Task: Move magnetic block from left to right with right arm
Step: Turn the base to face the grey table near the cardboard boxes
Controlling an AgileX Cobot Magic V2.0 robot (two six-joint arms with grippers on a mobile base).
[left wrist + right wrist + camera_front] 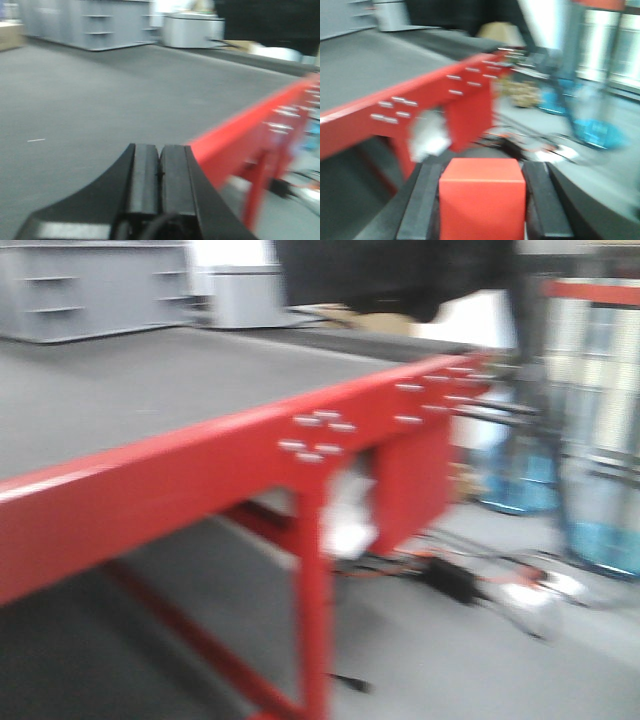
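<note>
Block: the magnetic block (482, 205), a plain red cube, is held in the air beside the red edge of the surface (150, 380), not resting on it
Right pincer (482, 172): clamped on the cube's two opposite side faces; the grip looks centred
Left pincer (160, 152): drawn together, holding nothing, well above the grey top
Handling: likely light and rigid; the smooth matte faces may slide, so the flat faces, not the sharp edges, are the place to hold; being magnetic, it may tug toward the red frame (200, 480) if that is steel
Hidden: every view is smeared by blur; the cube's lower part is cut off; the contact with its sides cannot be seen; the front view shows neither cube nor pincers; the set-down spot on the right cannot be made out
</note>
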